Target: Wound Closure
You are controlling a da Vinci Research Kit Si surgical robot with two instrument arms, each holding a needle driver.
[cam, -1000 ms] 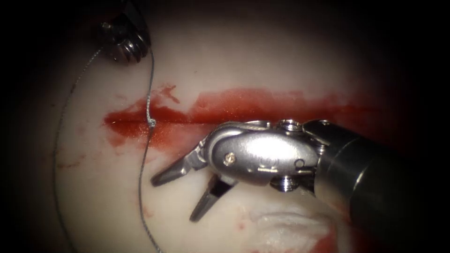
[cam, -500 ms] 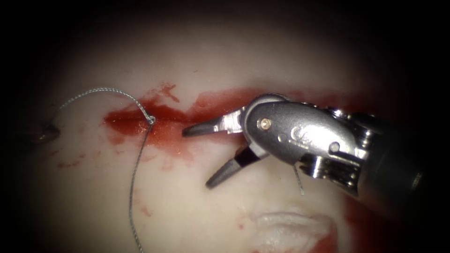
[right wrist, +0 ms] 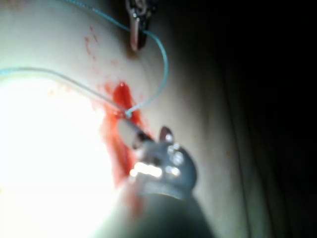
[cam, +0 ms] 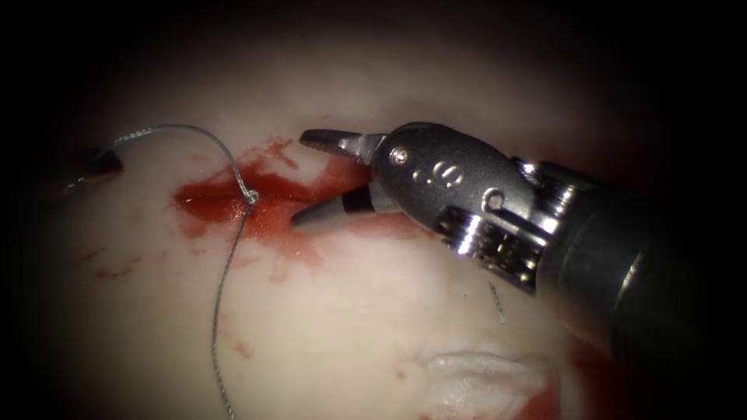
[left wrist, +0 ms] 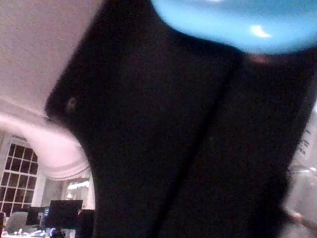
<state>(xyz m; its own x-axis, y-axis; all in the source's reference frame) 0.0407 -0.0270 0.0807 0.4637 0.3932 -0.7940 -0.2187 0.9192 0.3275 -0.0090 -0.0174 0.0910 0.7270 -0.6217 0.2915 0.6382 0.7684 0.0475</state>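
Endoscope view: right tool open over the cut, left tool pinching thread at 9 o'clock

Right tool [cam: 315,177] comes in from 3 o'clock. Its jaws are spread, one on each side of the cut [cam: 226,204], and hold nothing. Tips point at the knot [cam: 251,198], near it but apart, probably lined up on the strand there.

Left tool [cam: 97,162] sits in the dark at 9 o'clock, left end of the cut. Thread [cam: 179,129] arches from it to the knot, so its jaws look pressed on that strand, likely to lift it off the tissue [cam: 350,311]. A second strand runs from the knot toward 6 o'clock.

Needle: can't find it, so can't say if it's in tissue. Short cut end of thread [cam: 496,302] lies loose at 4 o'clock. Red fluid [cam: 272,225] pools round the knot.

Right wrist view: right tool [right wrist: 130,130] tip just beside the knot, left tool [right wrist: 137,37] on the thread.
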